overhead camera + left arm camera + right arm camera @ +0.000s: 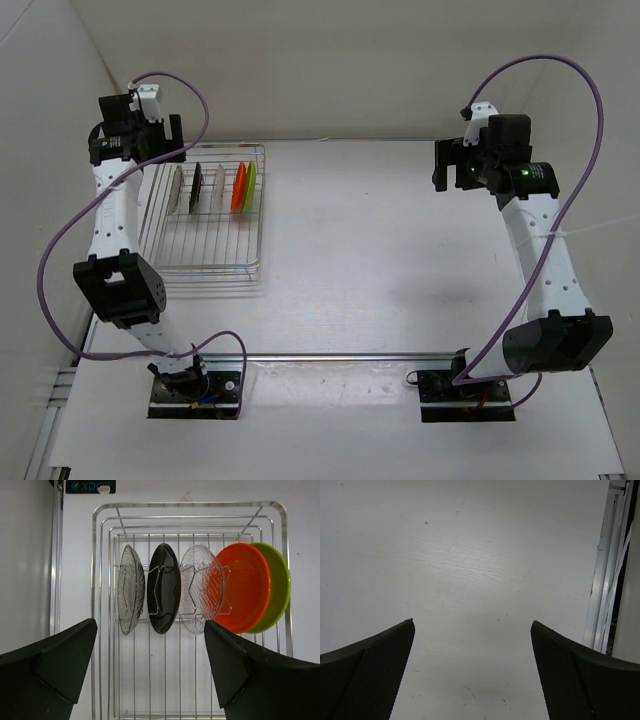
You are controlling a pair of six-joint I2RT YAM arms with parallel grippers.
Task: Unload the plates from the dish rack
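- Dish rack (185,503): rectangular, silver wire, with a grid base, low raised sides and rounded corners. It sits on the far-left part of the white table (470,555).
- Contents: five small round plates stand on edge in a single row across the far end of the rack, held by bent wire dividers. The near part of the grid base is bare.
- Outer clear plate (131,587): see-through, with ribbed leaf-like relief. It is at the row's left end in the wrist view.
- Black plate (167,580): glossy and opaque, just beside the outer clear plate.
- Inner clear plate (200,587): transparent, with a pressed relief pattern. It is the middle plate of the row.
- Orange plate (245,587): smooth and shallow, and it overlaps the next plate in view.
- Lime green plate (280,585): smooth, at the right end of the row and mostly hidden behind the orange plate. Whether the two touch cannot be told.
- Left gripper (150,624): black wedge-shaped fingers spread wide, holding nothing, poised above the rack.
- Right gripper (472,622): fine-textured pads spread wide, holding nothing, over bare table well apart from the rack.
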